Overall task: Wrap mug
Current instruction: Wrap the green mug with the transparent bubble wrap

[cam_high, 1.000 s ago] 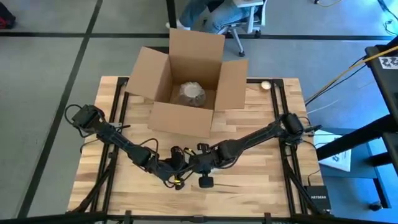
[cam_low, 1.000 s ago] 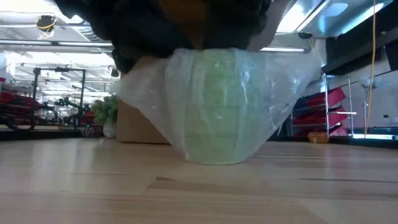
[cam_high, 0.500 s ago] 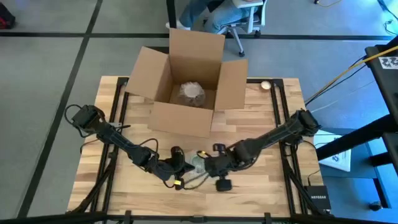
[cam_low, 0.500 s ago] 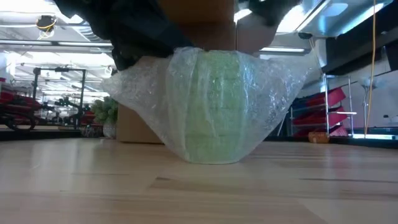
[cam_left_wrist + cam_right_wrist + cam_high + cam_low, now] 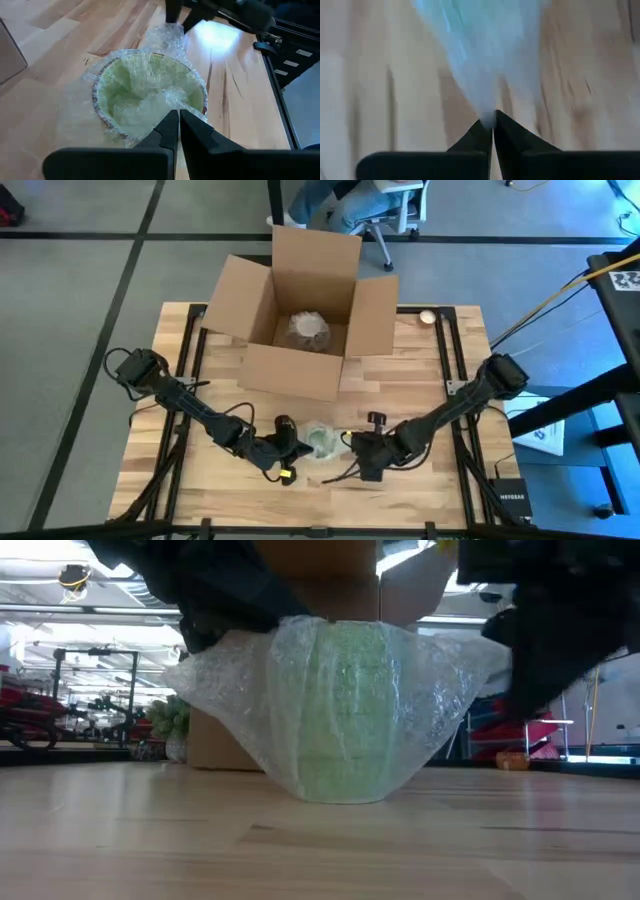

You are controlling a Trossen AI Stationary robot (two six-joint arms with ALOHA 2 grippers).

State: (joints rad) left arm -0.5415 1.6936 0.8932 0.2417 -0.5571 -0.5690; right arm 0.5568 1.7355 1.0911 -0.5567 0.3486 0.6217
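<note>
— Where is the mug point(image 5: 322, 439)?

— Upright on the table point(image 5: 420, 380), near the middle, draped in bubble wrap point(image 5: 440, 690). It sits between the two end effectors.

— And them?

— The left end effector point(image 5: 175, 127) pinches wrap at the mug's rim. The right end effector point(image 5: 492, 125) pinches a wrap corner, mug just beyond, toward the left arm.

Green mug point(image 5: 150, 97) under clear bubble wrap point(image 5: 240, 690); brown box point(image 5: 300, 320), pale wooden table point(image 5: 420, 380)
</note>
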